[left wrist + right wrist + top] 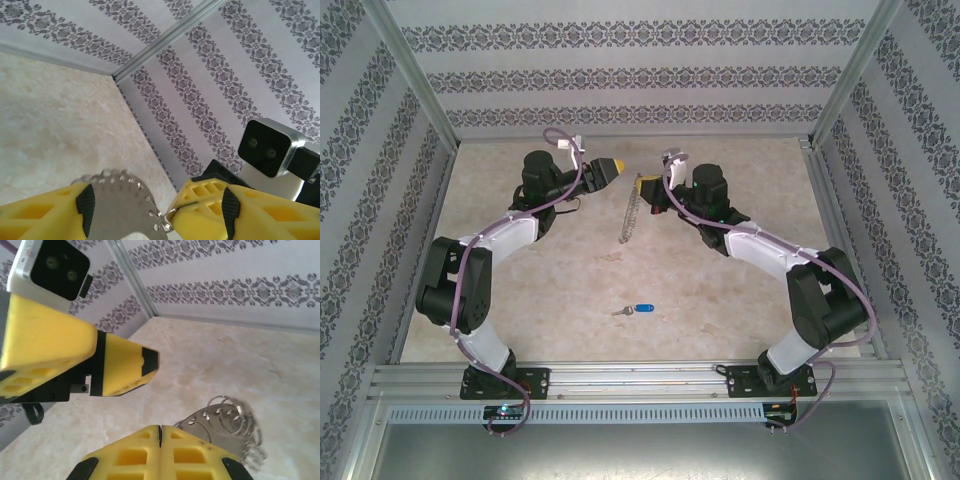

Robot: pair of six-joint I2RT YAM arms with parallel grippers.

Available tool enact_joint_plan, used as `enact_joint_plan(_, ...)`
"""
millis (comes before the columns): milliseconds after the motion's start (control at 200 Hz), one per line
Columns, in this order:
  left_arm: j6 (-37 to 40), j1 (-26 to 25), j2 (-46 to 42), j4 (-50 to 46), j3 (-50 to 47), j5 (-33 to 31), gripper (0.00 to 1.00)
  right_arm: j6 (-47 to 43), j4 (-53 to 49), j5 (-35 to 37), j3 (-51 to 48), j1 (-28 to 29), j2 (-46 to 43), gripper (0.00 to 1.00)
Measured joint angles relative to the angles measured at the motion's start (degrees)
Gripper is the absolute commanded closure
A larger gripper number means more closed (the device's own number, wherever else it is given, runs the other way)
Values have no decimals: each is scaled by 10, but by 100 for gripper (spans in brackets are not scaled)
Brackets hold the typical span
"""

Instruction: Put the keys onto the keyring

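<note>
Plainly, the right gripper (160,432) has its two yellow fingers pressed together, clamped on one end of the keyring (225,417). In the right wrist view, a bright metal plate pierced with holes and a cluster of small wire loops stick out just past the fingertips. From above, the rest of the keyring trails from that grip toward the near side as a stiff, flat plate seen nearly edge-on, slanting slightly left over the table (720,290). I cannot tell whether its lower end rests on the surface.

The left gripper (158,207) faces it from the left with its jaws apart. In the left wrist view the pierced plate and the yellow tip of the right gripper sit in the gap between its black pads (86,207). The top and right wrist views show open space between the two grippers, so the left one holds nothing.

The key (638,309), silver with a blue head, lies flat on the table well nearer than both grippers. It is about midway between the arms and well apart from the keyring. Patterned walls (620,70) enclose the far, left and right sides.
</note>
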Motion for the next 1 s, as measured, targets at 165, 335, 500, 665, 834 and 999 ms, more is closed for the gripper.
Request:
enact_joint_plan(165, 9, 0, 0, -8, -22, -11, 33, 0, -11, -35, -6, -10, -1, 100)
enact_joint_plan(335, 24, 0, 0, -8, -25, 3, 57, 9, 25, -99, -23, -19, -1, 100)
enact_joint_plan(500, 11, 0, 0, 19, -25, 35, 65, 31, 53, -142, -24, -27, -1, 100)
enact_joint_plan(665, -42, 0, 3, 118, -41, 66, 64, 67, 93, -169, -33, -50, -1, 100)
enact_joint_plan(834, -71, -9, 12, 164, -58, 68, 63, 92, 113, -191, -38, -67, -1, 100)
enact_joint_plan(999, -68, -26, 12, 163, -63, 68, 57, 108, 123, -211, -38, -74, -1, 100)
